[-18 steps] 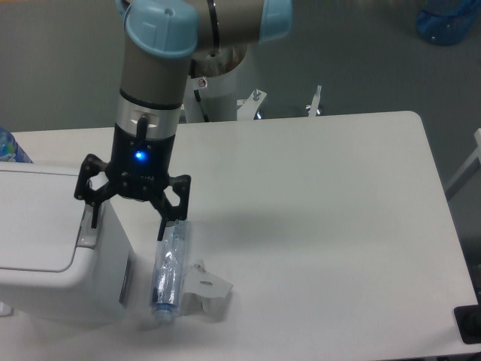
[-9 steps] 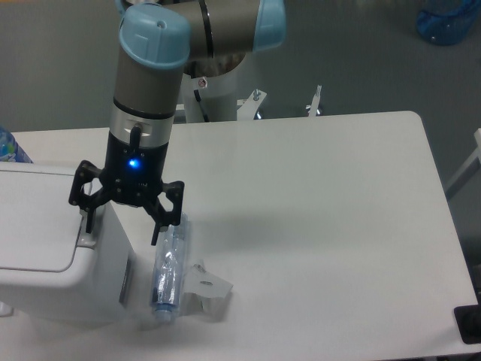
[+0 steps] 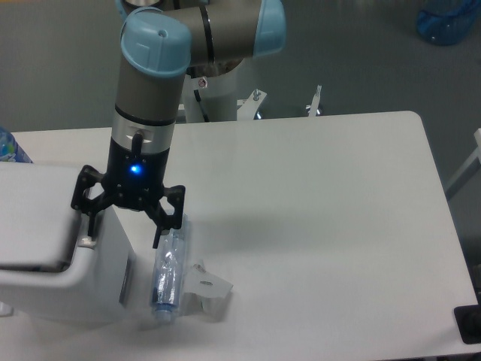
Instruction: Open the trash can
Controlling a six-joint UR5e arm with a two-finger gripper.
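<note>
**Gripper spread over the bin's tab edge**

I read no labels anywhere. My gripper (image 3: pixel 125 232) hangs spread wide, one finger at the grey tab (image 3: pixel 86 242) of the trash can (image 3: pixel 52 248), bottom left. A crushed bottle (image 3: pixel 167 272) lies just beside it.

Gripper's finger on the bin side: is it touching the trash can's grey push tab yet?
Cannot tell. The camera view shows that finger of the gripper overlapping the grey push tab of the trash can, showing neither contact nor gap.

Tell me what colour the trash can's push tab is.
Grey, on the white trash can; the push tab shows in the fixed camera view.
</note>
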